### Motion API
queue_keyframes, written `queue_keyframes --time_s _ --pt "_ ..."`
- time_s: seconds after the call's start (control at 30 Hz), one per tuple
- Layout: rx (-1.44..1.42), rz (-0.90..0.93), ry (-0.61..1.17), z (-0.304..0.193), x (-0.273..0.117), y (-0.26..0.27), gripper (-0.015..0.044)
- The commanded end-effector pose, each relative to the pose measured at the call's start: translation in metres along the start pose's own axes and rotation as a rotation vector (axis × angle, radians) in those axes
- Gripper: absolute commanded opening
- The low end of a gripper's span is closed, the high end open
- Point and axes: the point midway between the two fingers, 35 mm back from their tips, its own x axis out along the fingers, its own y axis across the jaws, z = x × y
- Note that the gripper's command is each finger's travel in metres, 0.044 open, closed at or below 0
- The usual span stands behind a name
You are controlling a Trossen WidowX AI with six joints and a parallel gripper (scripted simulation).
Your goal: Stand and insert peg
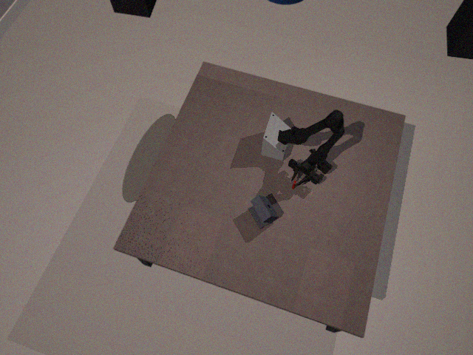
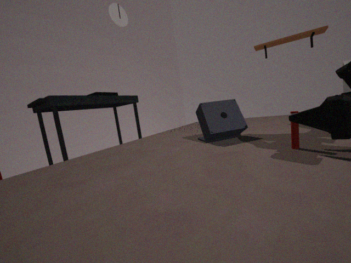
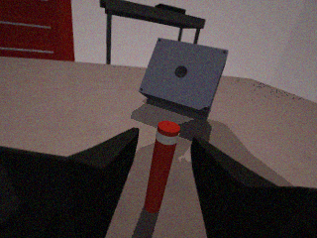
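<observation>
The round red peg with a white band near its upper end [image 1: 293, 185] [image 2: 295, 136] [image 3: 161, 166] is standing upright on the brown tabletop [image 1: 324, 244] [image 2: 170, 204] [image 3: 64, 109], its plain end down. The black two-fingered hand [image 1: 294, 182] [image 3: 164, 138] is sitting open around its upper part, with a gap showing on both sides in the wrist view, so it is gripping nothing. From the exterior view, where the near finger is covering part of the peg, the peg is seeming to stand straight, though a slight lean would be hard to rule out

The blue-grey sloped block [image 1: 263, 210] [image 2: 221, 121] [image 3: 182, 72] is standing apart from the peg, and the dark round hole [image 2: 224, 115] [image 3: 180, 71] in its face is waiting unfilled

The step in hand is probably the release after standing the peg up. The next move is calling for a steady pause, then a centred re-grip near the banded end, keeping the plain end free for the hole. Closing off-centre could be tipping the peg; after lifting, the arm is needing to tilt it to match the hole's direction
</observation>
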Motion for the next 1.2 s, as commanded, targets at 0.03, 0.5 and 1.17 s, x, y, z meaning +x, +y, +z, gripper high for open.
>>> queue_keyframes --time_s 0.03,0.5,1.17 --pt "0.001 0.000 0.001 0.000 0.000 0.000 0.0287" --pt "0.001 -0.002 0.001 0.001 0.000 0.000 0.0440" --pt "0.005 -0.008 0.007 0.151 -0.011 0.005 0.0440"
